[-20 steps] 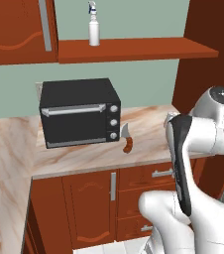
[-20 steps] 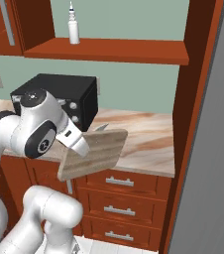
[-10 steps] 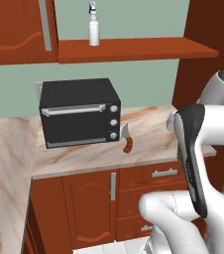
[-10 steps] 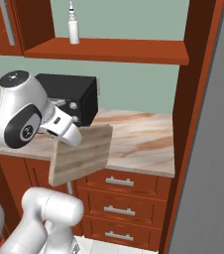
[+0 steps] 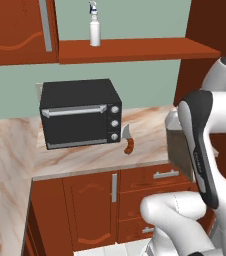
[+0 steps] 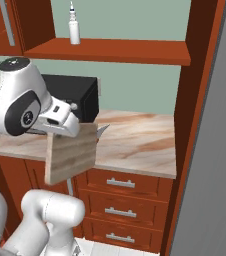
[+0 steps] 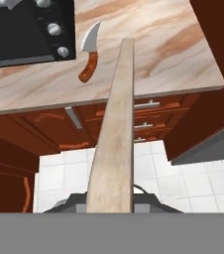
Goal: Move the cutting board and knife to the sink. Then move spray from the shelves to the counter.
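Observation:
My gripper (image 6: 74, 131) is shut on the top edge of the cutting board (image 6: 71, 152), a light wooden slab hanging on edge in the air in front of the counter (image 6: 135, 141). Edge-on, the cutting board (image 7: 115, 144) runs up the middle of the hand view. The knife (image 5: 128, 141), with its curved blade and reddish handle, lies on the counter (image 5: 85, 156) just right of the black oven; it shows as well as the knife (image 7: 89, 57). The white spray (image 5: 94, 31) stands on the shelves (image 5: 135, 50). The sink is out of view.
A black toaster oven (image 5: 80, 112) sits on the counter's left part. Drawers and cabinet doors (image 6: 117, 197) run below the counter edge. A tall reddish cabinet side (image 6: 197, 100) bounds the counter on the right. White floor tiles (image 7: 153, 173) lie below.
The arm has swung up and to the side with the cutting board, and the board has turned from a slanted lie to nearly upright on edge. Knife and spray stay put.

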Robot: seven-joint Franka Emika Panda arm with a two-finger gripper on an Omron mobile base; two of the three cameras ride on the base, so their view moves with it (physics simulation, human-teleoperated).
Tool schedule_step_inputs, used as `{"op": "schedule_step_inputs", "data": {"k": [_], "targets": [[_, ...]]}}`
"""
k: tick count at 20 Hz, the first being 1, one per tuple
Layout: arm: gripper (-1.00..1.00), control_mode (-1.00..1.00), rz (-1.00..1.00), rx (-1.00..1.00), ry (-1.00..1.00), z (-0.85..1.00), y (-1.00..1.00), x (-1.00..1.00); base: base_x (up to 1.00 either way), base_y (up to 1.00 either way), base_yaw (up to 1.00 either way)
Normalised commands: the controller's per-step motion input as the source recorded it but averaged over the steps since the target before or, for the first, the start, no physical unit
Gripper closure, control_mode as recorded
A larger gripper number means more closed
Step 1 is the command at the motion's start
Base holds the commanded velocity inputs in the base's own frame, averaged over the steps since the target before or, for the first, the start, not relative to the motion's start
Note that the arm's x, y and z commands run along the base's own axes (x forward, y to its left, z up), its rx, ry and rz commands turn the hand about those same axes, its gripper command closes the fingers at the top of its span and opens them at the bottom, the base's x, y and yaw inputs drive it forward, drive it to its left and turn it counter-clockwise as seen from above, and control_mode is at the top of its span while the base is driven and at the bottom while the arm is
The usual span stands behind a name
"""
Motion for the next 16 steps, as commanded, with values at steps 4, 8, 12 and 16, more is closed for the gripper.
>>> {"op": "schedule_step_inputs", "data": {"k": [4,8,12,16], "targets": [[1.00,-1.00,0.06,-0.02,0.06,0.04,0.21,-0.29,0.00,0.00,0.00],[1.00,-1.00,0.05,-0.02,0.08,0.00,0.19,-0.13,0.00,0.00,0.00],[1.00,-1.00,0.04,0.00,0.01,0.00,0.01,-0.09,0.00,0.00,0.00],[1.00,-1.00,0.07,0.00,0.00,0.00,0.00,-0.02,0.00,0.00,0.00]]}}
